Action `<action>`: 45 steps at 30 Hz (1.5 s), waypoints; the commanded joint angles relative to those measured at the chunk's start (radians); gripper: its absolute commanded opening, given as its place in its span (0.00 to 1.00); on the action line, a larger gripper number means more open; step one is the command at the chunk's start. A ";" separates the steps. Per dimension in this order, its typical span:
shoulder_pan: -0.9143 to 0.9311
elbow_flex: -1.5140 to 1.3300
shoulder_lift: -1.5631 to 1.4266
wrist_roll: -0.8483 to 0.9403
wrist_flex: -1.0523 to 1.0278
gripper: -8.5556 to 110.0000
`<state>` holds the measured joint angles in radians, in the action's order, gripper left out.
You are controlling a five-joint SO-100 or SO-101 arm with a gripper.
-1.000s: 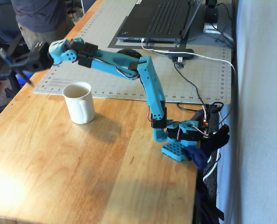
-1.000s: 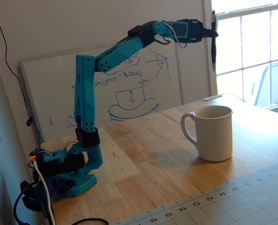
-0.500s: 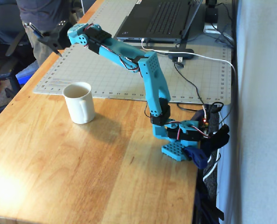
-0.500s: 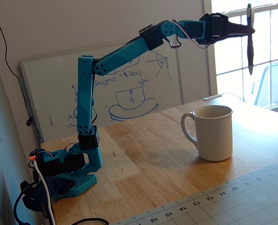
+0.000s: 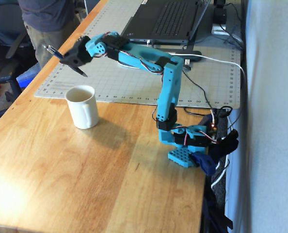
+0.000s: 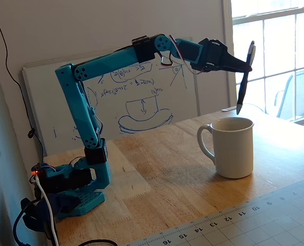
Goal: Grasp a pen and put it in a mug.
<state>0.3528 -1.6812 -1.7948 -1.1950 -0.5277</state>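
Change: the arm has swung back and lowered.
End effector: clamped on the pen, near-vertical, upper right of frame, tip just above the mug.
Meaning: pen nearly lined up; lowering and release likely remain.

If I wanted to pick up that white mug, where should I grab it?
Probably the handle. The mug stands upright on the wooden table, and in this fixed view its handle sticks out on the left, with open space beside it. Come in from that side. The tool is busy holding the pen just above the mug's rim.
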 commanded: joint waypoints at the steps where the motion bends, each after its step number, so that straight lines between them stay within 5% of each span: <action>1: -0.017 -0.060 -0.149 0.009 -0.003 0.09; 36: -0.107 -0.112 0.014 0.009 -0.002 0.10; 45: -0.107 -0.110 0.003 0.011 -0.003 0.27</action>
<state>0.2378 -1.8331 -1.7595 -1.1950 -0.5277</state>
